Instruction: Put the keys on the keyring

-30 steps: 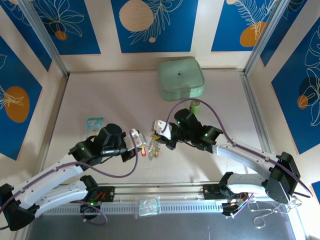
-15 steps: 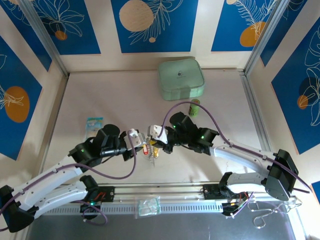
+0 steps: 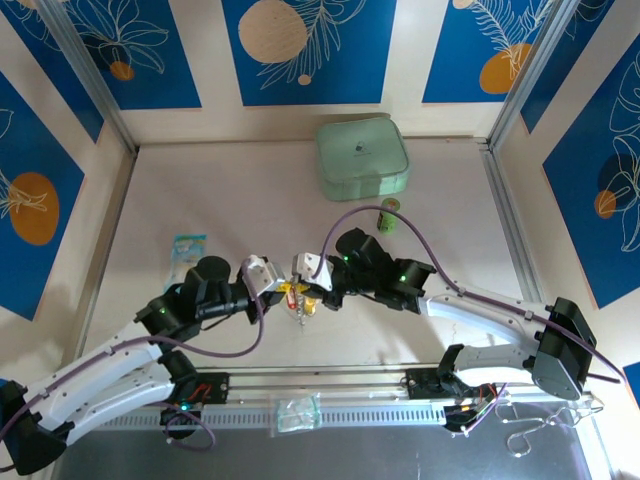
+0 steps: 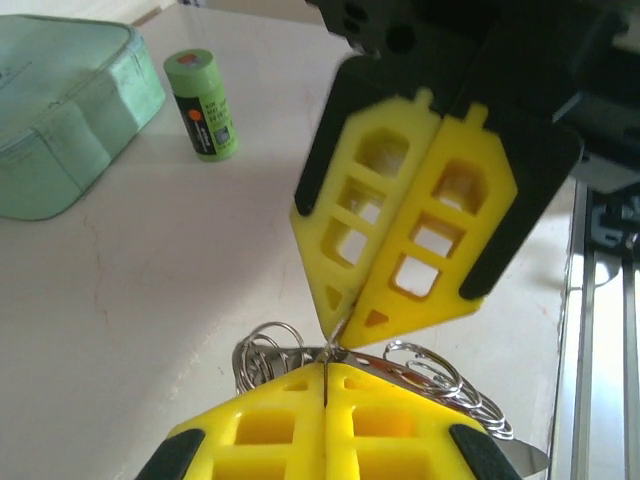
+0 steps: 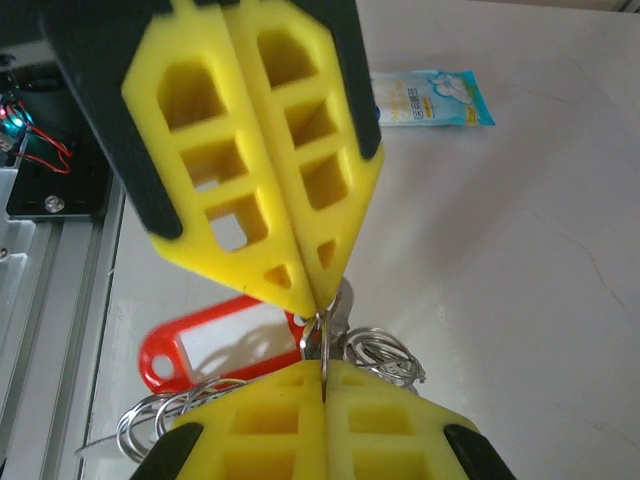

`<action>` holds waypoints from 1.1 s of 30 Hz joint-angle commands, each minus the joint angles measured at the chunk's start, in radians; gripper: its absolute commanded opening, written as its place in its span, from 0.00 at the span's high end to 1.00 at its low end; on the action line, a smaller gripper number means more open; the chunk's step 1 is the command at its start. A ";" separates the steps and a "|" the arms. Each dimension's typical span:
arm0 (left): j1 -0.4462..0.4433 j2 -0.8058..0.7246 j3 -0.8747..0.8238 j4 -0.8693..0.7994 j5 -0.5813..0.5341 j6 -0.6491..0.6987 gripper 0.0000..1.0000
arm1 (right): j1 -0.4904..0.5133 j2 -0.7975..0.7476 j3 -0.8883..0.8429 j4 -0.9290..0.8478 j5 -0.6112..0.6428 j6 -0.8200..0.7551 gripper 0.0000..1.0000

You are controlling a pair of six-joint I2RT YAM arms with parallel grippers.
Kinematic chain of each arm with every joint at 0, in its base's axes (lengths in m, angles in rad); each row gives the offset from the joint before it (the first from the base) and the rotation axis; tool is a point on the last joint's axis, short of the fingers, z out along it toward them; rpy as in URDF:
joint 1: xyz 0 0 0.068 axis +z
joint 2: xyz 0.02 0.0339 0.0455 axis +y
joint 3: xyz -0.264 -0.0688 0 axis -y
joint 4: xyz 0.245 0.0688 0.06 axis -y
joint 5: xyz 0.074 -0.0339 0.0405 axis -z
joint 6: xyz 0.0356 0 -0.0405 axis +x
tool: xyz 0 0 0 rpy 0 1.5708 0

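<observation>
My left gripper [image 3: 284, 292] and right gripper [image 3: 308, 290] meet tip to tip well above the table's near middle. In the right wrist view, my right gripper [image 5: 323, 372] is shut on a thin ring of the keyring [image 5: 378, 352]. The left gripper [image 5: 315, 298] comes down from above, shut on the metal end of the red key [image 5: 215, 345]. In the left wrist view, my left gripper [image 4: 325, 372] is shut with a sliver of metal in its seam. The keyring's links [image 4: 440, 375] fan out to both sides behind it. I cannot tell the yellow key from the yellow fingers.
The pale green case [image 3: 362, 157] sits at the back, with the green cylinder [image 3: 390, 214] upright in front of it. A blue packet [image 3: 187, 246] lies to the left. A clear bag [image 3: 298, 412] rests on the near rail.
The two grippers have closed the gap between them. The right one moved left and nearer, the left one stayed about in place, and their tips now touch over the keys.
</observation>
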 commanded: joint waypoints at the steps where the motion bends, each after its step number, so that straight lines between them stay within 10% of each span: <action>1: 0.015 -0.034 -0.026 0.082 0.012 -0.069 1.00 | 0.014 -0.005 -0.007 0.032 0.031 0.020 1.00; 33: 0.018 -0.030 -0.070 0.177 -0.063 -0.214 1.00 | 0.056 -0.037 -0.030 0.079 -0.051 0.057 1.00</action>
